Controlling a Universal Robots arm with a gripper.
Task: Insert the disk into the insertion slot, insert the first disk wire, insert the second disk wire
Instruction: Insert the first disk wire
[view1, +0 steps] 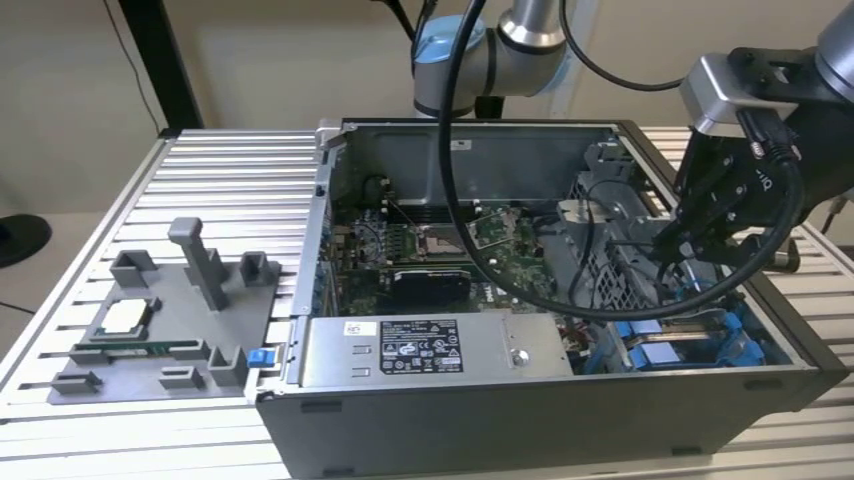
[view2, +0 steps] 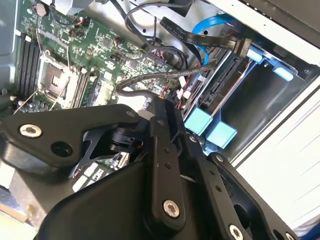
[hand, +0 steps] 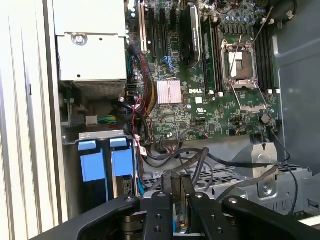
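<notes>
Open computer case (view1: 534, 400) on slatted table (view1: 227, 170). Insertion slot (view1: 603, 285) at exterior view's right, near corner. Disk (view2: 217, 90) on edge inside slot, looks seated. Gripper (hand: 176, 181) low over slot, jaws drawn nearly together; whether anything is pinched, cannot tell. Black connector (view2: 241, 47) and blue cable (view2: 215, 22) by disk's end. Wire step, likely: square plug to socket, push straight, avoid braided cable (view2: 150, 77).
</notes>
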